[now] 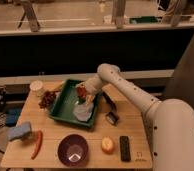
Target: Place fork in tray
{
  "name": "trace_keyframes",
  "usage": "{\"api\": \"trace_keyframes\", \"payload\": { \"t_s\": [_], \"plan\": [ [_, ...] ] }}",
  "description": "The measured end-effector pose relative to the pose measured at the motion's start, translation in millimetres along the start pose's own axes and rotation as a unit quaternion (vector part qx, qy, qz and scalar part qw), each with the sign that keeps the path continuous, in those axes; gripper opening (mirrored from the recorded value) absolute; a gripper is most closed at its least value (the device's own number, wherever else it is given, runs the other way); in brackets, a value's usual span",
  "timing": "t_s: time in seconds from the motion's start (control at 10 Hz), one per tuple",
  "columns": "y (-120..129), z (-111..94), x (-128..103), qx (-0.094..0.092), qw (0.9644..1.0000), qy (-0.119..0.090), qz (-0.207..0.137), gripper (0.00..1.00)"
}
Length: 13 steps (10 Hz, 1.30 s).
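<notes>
The dark green tray (pixel 64 101) lies at the middle back of the wooden table. My gripper (pixel 85 98) hangs over the tray's right half, reaching in from the right, well above its floor. A pale flat object (pixel 83 112) lies in the tray under the gripper, and a small red item (pixel 81 91) shows right beside the gripper. The fork does not show as a separate thing; it may be hidden by the gripper.
A black-handled tool with a boxy head (pixel 110 116) lies right of the tray. A white cup (pixel 37 87) and dark grapes (pixel 47 99) sit to its left. In front are a blue sponge (pixel 19 132), red chili (pixel 37 144), purple bowl (pixel 73 149), orange (pixel 108 145) and black bar (pixel 125 148).
</notes>
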Motion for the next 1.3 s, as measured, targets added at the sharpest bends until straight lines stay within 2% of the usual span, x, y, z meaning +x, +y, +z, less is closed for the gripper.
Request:
{"api": "trace_keyframes", "payload": {
  "t_s": [0.3, 0.5, 0.7, 0.8, 0.9, 1.3],
  "plan": [
    [-1.5, 4.4, 0.2, -0.008, 1.0000, 0.001, 0.001, 0.40],
    [-0.9, 6.8, 0.5, -0.016, 0.9999, 0.003, 0.005, 0.33],
    [-0.6, 7.8, -1.2, -0.025, 0.9996, 0.007, 0.007, 0.18],
    [0.0, 8.0, -2.3, -0.026, 0.9996, 0.008, 0.009, 0.06],
    [1.8, 7.5, -2.3, -0.026, 0.9995, 0.009, 0.012, 0.01],
    [9.3, 2.4, -3.5, -0.013, 0.9997, 0.009, 0.020, 0.00]
  ]
}}
